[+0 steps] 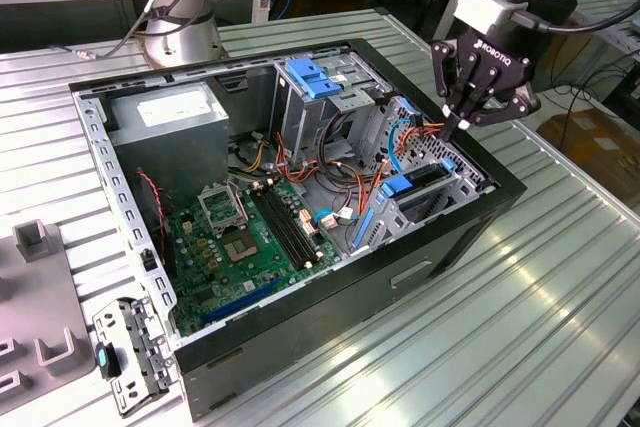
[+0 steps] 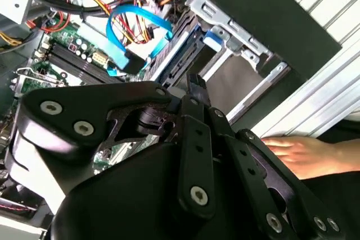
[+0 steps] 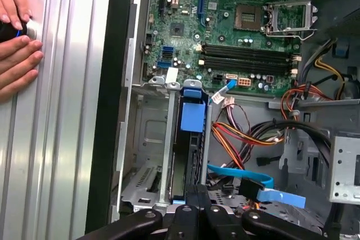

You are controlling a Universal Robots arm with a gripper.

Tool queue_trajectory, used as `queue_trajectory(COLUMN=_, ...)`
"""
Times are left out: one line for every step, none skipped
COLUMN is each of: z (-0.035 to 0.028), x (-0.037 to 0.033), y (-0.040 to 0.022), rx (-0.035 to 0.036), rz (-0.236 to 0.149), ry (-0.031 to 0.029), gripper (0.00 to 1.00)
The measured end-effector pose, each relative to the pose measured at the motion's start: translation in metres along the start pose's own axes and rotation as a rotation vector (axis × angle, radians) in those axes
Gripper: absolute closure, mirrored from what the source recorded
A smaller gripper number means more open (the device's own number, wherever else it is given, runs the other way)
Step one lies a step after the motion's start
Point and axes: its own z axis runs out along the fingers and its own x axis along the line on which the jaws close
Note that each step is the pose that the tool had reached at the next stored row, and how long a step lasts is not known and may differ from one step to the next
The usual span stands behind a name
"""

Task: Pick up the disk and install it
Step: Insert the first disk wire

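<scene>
The disk (image 1: 415, 180) stands on edge inside the grey drive bay at the case's corner on the exterior view's right, its blue carrier tab (image 3: 192, 113) facing the motherboard. In the second wrist view the disk (image 2: 179, 46) shows as a dark slab edged in blue. My black gripper (image 1: 457, 128) hangs just above the bay's outer end, its fingers pressed together with nothing between them. In the first wrist view the gripper (image 3: 197, 205) sits right at the disk's near end; whether it touches I cannot tell.
The open case holds a green motherboard (image 1: 250, 237), a grey power-supply box (image 1: 165, 122), a drive cage with a blue latch (image 1: 315, 77) and loose cables (image 3: 247, 181). A person's hand (image 3: 17, 49) rests on the ribbed metal table (image 1: 560, 277) beside the case. A metal bracket (image 1: 125, 357) lies nearby.
</scene>
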Motion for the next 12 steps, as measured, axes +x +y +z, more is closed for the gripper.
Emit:
queue_trajectory(z=-0.0001, x=-0.0001, y=-0.0030, rx=-0.0001, rz=0.000, ry=0.0003, gripper=0.89)
queue_trajectory(z=-0.0002, x=-0.0002, y=-0.0052, rx=-0.0001, rz=0.000, ry=0.0006, gripper=0.89)
queue_trajectory(z=-0.0004, x=-0.0004, y=-0.0097, rx=-0.0001, rz=-0.001, ry=0.0012, gripper=0.89)
queue_trajectory(z=-0.0005, x=-0.0006, y=-0.0140, rx=-0.0002, rz=-0.001, ry=0.0020, gripper=0.89)
queue_trajectory(z=-0.0006, x=-0.0007, y=-0.0182, rx=-0.0002, rz=-0.001, ry=0.0025, gripper=0.89)
queue_trajectory(z=-0.0009, x=-0.0012, y=-0.0231, rx=-0.0002, rz=-0.002, ry=0.0030, gripper=0.89)
queue_trajectory(z=-0.0009, x=-0.0015, y=-0.0254, rx=-0.0002, rz=-0.003, ry=0.0032, gripper=0.89)
queue_trajectory(z=-0.0010, x=-0.0016, y=-0.0276, rx=-0.0002, rz=-0.004, ry=0.0034, gripper=0.89)
queue_trajectory(z=-0.0010, x=-0.0019, y=-0.0309, rx=-0.0002, rz=-0.006, ry=0.0035, gripper=0.89)
queue_trajectory(z=-0.0011, x=-0.0022, y=-0.0336, rx=-0.0002, rz=-0.008, ry=0.0040, gripper=0.89)
queue_trajectory(z=-0.0011, x=-0.0023, y=-0.0350, rx=-0.0001, rz=-0.011, ry=0.0043, gripper=0.89)
queue_trajectory(z=-0.0009, x=-0.0022, y=-0.0358, rx=0.0001, rz=-0.024, ry=0.0047, gripper=0.89)
